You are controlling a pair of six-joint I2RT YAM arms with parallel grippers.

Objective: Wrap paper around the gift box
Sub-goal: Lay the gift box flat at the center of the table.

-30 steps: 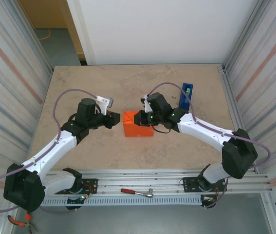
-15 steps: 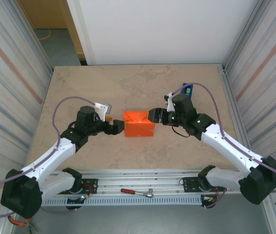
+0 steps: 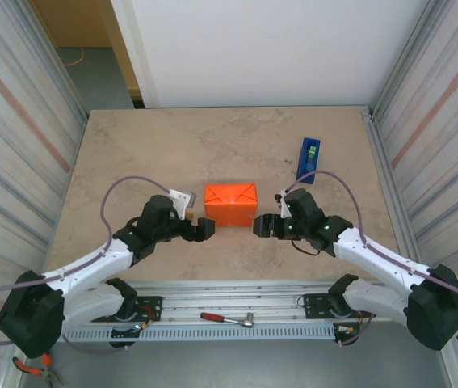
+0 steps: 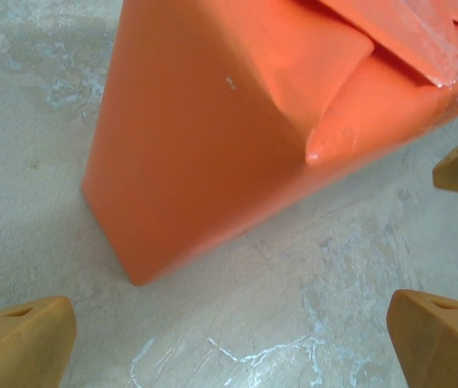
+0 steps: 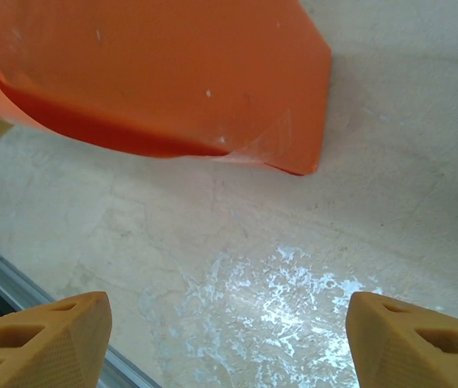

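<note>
Nearest me, a red-handled tool [image 3: 227, 319] lies on the metal rail [image 3: 277, 311] between the arm bases. Past it, over the table [image 3: 132, 153], my left gripper [image 3: 200, 229] is released. Its tan fingers [image 4: 18, 343] are spread wide with nothing between them, just beside the parcel's near left corner. My right gripper [image 3: 261, 225] is likewise released and empty, fingers [image 5: 418, 339] apart, just beside the near right corner. Slightly beyond them the gift box [image 3: 230, 204] rests near the middle of the table. It is covered all over in the orange paper [image 4: 204, 137], with folded flaps and a shiny strip of tape [image 4: 430, 48] on one end. Farther right, a blue tape dispenser [image 3: 308, 158] stands well apart.
</note>
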